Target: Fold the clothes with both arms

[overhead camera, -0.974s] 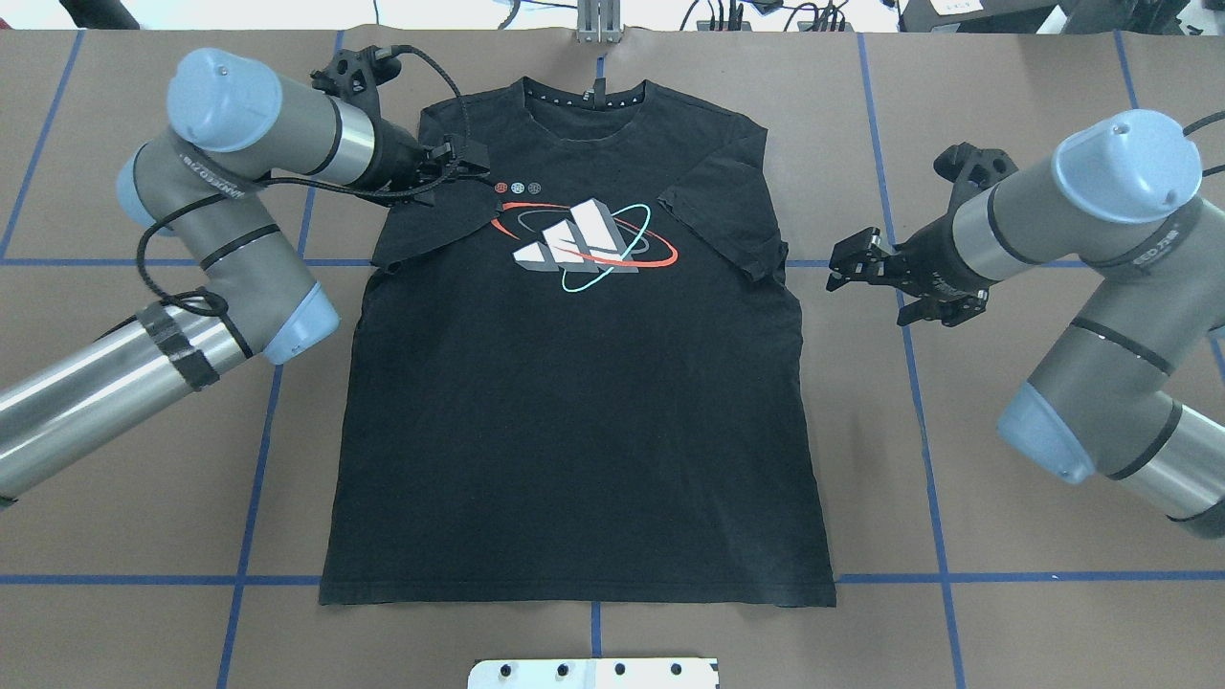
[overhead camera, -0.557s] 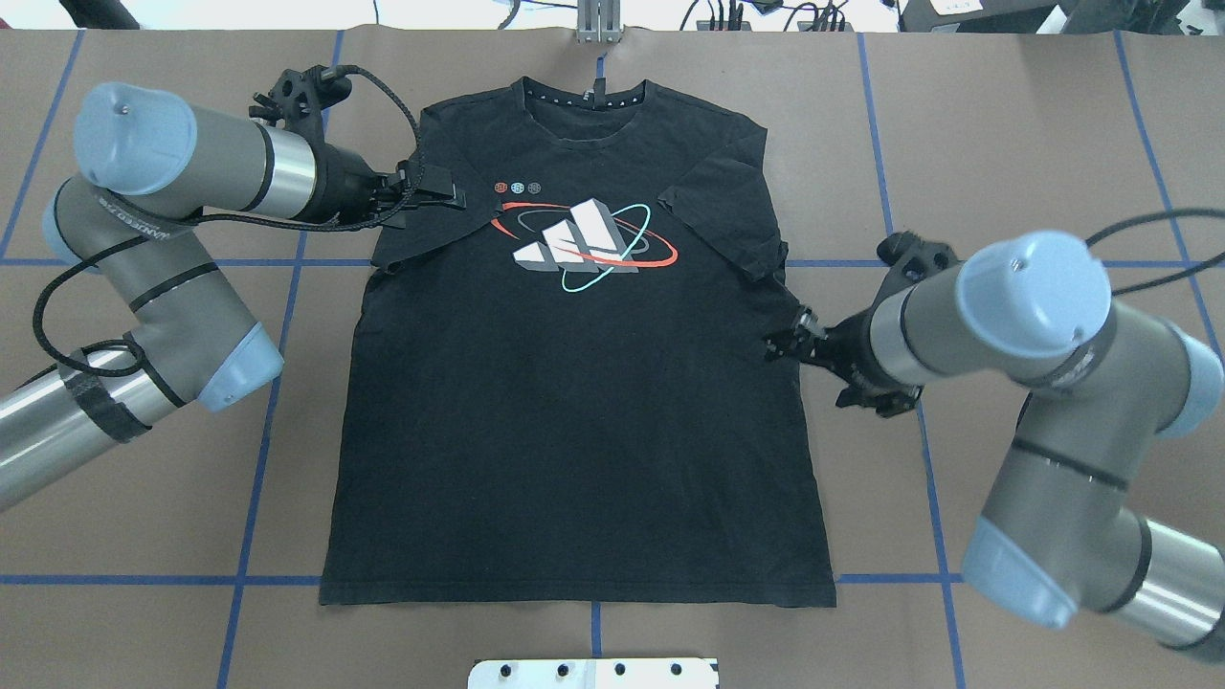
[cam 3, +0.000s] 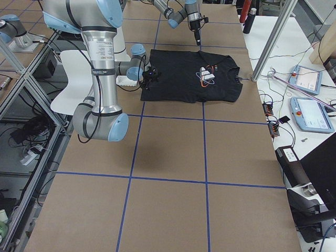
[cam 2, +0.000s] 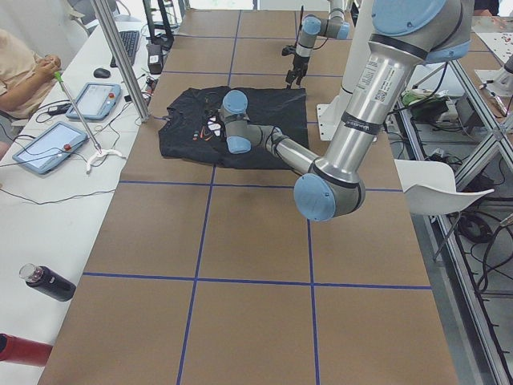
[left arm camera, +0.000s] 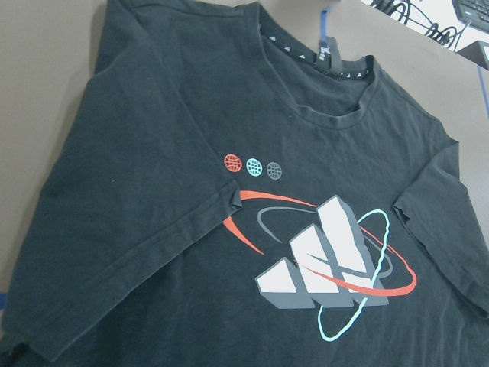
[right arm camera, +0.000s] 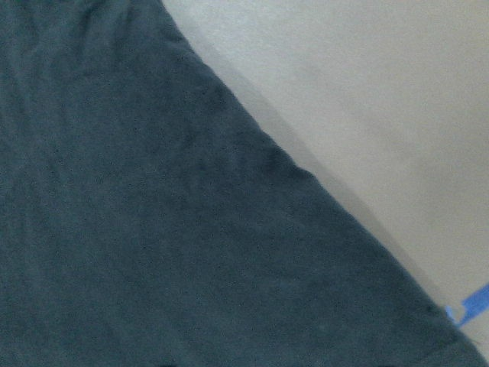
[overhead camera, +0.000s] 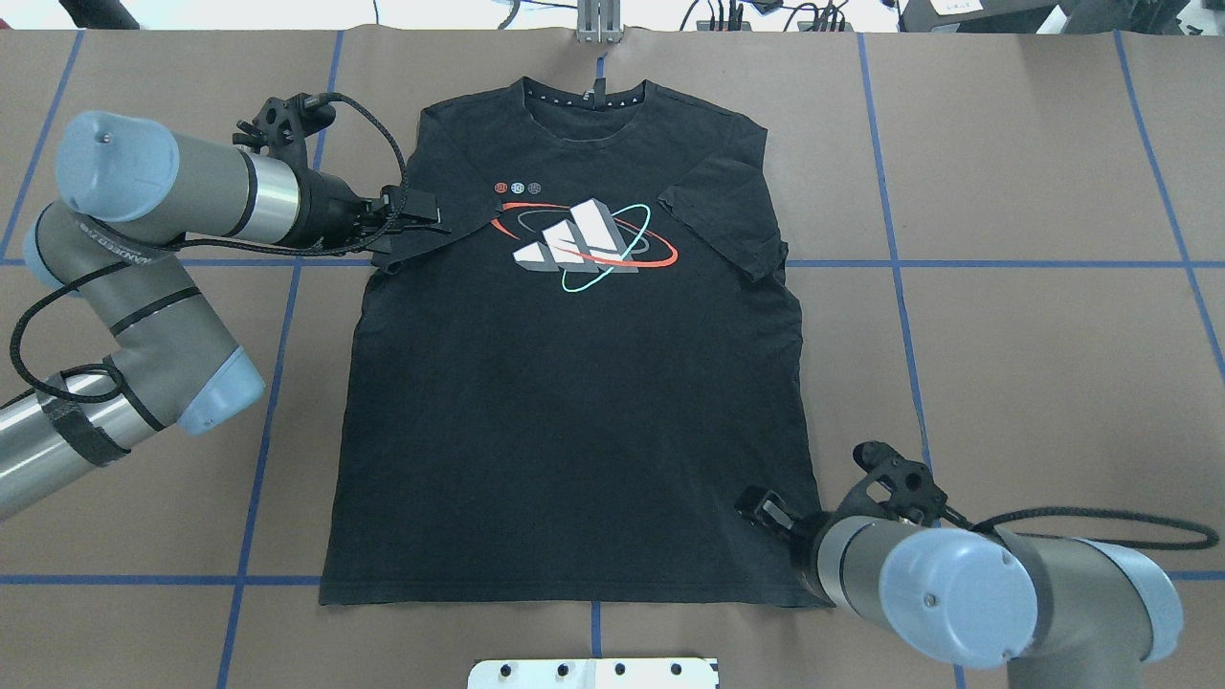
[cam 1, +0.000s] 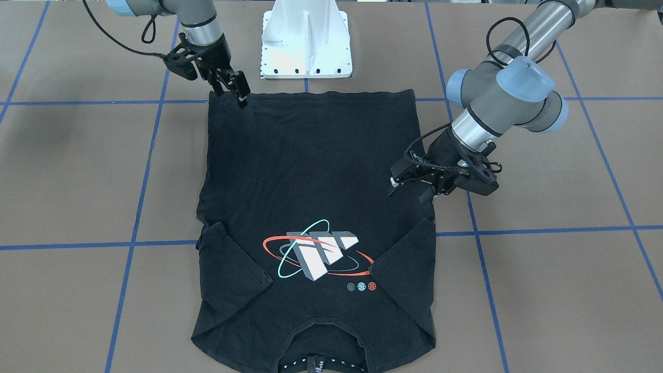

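Left gripper [cam 1: 410, 189]: jaws spread, holding nothing, poised over the edge of the T-shirt [overhead camera: 574, 402], with the folded-in sleeve just beside the fingertips.

Right gripper [cam 1: 231, 95]: jaws look spread as well, tips down at the hem corner. From overhead I see one finger only, the rest buried under its own wrist.

Neither wrist camera shows me fingers. The right one gives only dark knit, a diagonal cloth edge and a scrap of blue tape [right arm camera: 467, 304].

Left arm [overhead camera: 163, 182]: elbow bent, forearm near level, reaching in sideways.

Right arm [overhead camera: 957, 584]: folded low, wrist pitched down.

Shirt: black matte jersey, flat, front up, lying between the two grippers, both sleeves turned in. Its print [overhead camera: 584, 244] has grey-white blocks with orange and teal rings.

Table [overhead camera: 1034, 335]: brown, matte, taped in blue squares.
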Tool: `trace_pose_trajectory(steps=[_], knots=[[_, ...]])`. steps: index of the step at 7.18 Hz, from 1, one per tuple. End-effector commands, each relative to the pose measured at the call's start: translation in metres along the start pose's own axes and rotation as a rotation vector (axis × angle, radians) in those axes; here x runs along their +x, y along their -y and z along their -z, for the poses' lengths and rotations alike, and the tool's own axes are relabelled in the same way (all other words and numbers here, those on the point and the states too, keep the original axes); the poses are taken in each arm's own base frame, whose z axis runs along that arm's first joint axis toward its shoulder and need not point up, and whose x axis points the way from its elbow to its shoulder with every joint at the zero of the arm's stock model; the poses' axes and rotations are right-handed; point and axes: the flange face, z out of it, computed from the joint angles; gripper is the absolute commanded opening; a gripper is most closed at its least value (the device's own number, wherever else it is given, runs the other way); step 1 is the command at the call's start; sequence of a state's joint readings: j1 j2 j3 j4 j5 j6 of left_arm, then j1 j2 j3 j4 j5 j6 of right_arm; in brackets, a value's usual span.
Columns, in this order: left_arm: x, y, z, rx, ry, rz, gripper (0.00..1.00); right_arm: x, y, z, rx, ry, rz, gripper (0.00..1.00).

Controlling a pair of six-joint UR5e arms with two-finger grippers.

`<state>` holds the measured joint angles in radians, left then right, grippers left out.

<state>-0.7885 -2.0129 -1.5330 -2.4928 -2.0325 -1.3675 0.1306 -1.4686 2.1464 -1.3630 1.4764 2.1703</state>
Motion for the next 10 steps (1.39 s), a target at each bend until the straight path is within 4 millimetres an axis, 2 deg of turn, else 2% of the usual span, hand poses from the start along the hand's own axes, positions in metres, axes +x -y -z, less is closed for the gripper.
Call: trace_pose_trajectory(steps=[1,3,5,6,10], knots=[[-0.001,-0.001,0.0,-0.004,-0.002,0.063,0.99,0.049,-0.005,-0.006,0.04,-0.047,-0.011,0.92],[0.0,-0.006,-0.005,-0.031,-0.007,0.1,0.98,0.054,-0.005,-0.013,0.051,-0.061,-0.008,0.89],[0.002,-0.011,-0.003,-0.068,-0.033,0.009,0.99,0.05,-0.014,-0.015,0.038,-0.055,-0.006,0.89],[0.0,-0.011,-0.002,-0.069,-0.023,0.02,0.99,0.054,-0.015,-0.029,0.051,-0.075,0.001,0.88],[-0.002,-0.012,0.0,-0.053,-0.023,0.042,0.99,0.053,-0.014,-0.03,0.05,-0.079,-0.001,0.85]])
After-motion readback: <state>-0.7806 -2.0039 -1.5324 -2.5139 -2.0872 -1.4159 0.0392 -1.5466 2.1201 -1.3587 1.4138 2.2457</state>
